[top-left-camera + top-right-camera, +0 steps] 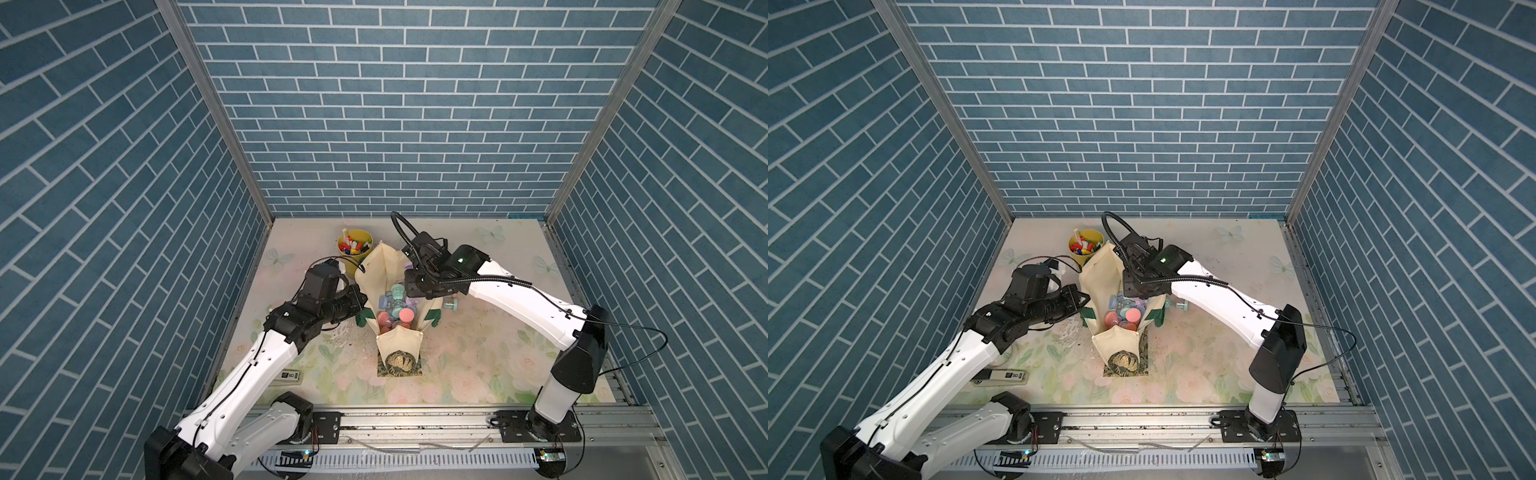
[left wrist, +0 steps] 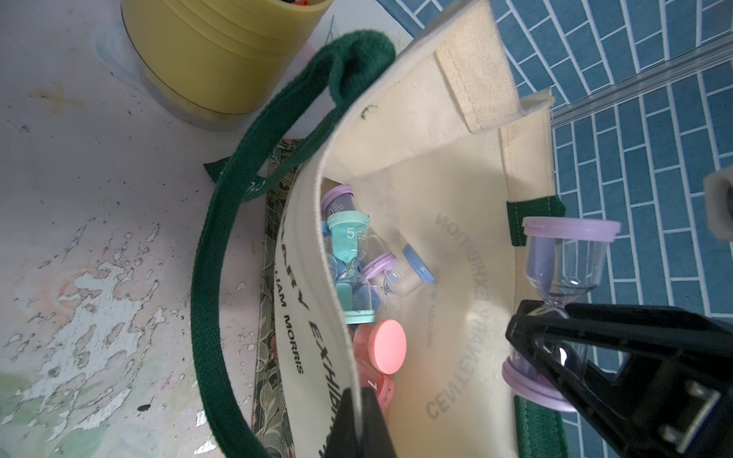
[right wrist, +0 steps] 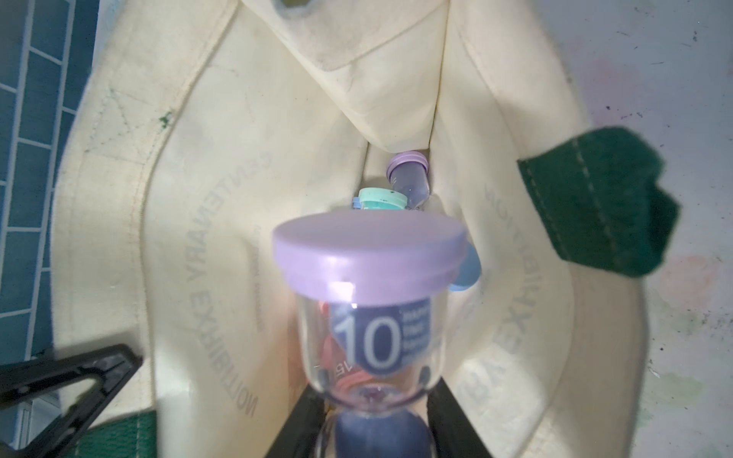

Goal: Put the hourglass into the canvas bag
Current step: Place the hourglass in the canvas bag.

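Bench: a floral-printed bench (image 1: 478, 365) is carrying the scene, enclosed by blue brick-patterned walls (image 1: 395, 124).
Canvas bag: the cream canvas bag (image 1: 400, 343) (image 1: 1115, 341) is standing upright at mid-bench in both top views. Its mouth is gaping upward and a dark patterned print is showing low on the face toward the camera.
Left claw: the left claw (image 2: 359, 400) is pinching the rim of one long side wall of the bag, its jaws closed flat on the canvas.
Right claw: the right claw (image 3: 375, 408) is clamping the hourglass at its narrow waist, its jaws pressed against the glass.
Hourglass: the purple-capped hourglass (image 3: 371, 253) (image 2: 563, 257), marked 10, is hanging over the bag's open mouth, near the wall opposite the pinched one. It is hanging clear above the heap inside.
Bag contents: a teal hourglass (image 2: 351, 269) marked 5, a pink hourglass (image 2: 386, 347) and a blue-capped hourglass (image 2: 412, 269) are lying heaped on the bag's floor.
Handle strap: a dark green handle strap (image 2: 214, 277) is looping outside the pinched wall.
Loose hourglass: a loose hourglass (image 1: 451, 305) is lying on the bench just beside the bag, under the right arm.
Yellow cup: a yellow cup (image 1: 355, 249) of markers is standing just beside the bag's far corner.
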Controlling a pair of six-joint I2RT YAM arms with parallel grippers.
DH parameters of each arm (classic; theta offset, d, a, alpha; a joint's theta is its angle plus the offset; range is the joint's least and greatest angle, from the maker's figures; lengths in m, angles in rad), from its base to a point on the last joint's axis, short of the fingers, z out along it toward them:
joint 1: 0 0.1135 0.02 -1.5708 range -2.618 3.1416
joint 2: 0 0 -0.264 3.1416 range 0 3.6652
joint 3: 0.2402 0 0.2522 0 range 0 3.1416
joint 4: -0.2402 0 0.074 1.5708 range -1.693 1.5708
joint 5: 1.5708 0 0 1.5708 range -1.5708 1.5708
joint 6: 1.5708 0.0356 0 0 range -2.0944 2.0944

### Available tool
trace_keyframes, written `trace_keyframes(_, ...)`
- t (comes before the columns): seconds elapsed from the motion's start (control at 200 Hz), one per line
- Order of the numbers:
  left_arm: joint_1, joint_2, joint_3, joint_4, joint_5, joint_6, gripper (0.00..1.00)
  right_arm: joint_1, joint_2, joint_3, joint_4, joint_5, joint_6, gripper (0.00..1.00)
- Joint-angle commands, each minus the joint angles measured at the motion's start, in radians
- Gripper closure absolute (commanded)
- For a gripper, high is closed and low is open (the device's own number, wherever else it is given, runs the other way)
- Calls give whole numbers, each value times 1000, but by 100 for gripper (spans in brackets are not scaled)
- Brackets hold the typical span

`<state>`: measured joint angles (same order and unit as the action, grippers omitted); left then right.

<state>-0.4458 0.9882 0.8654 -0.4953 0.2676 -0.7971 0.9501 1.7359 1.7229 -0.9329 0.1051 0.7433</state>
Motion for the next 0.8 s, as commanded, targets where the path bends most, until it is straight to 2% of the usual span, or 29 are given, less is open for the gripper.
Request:
trace_keyframes(0.0,-4,0,14,25,-5,12,100,-11,7,-20,-4,-14,17,100)
trace_keyframes(0.565,-4,-5,17,17,-5,19,100,-58,68,-89,-2,-24,51,100)
trace_keyframes(0.795,-4,-10,14,17,-7,19,100,-60,102,-56,-24,-9,47,100)
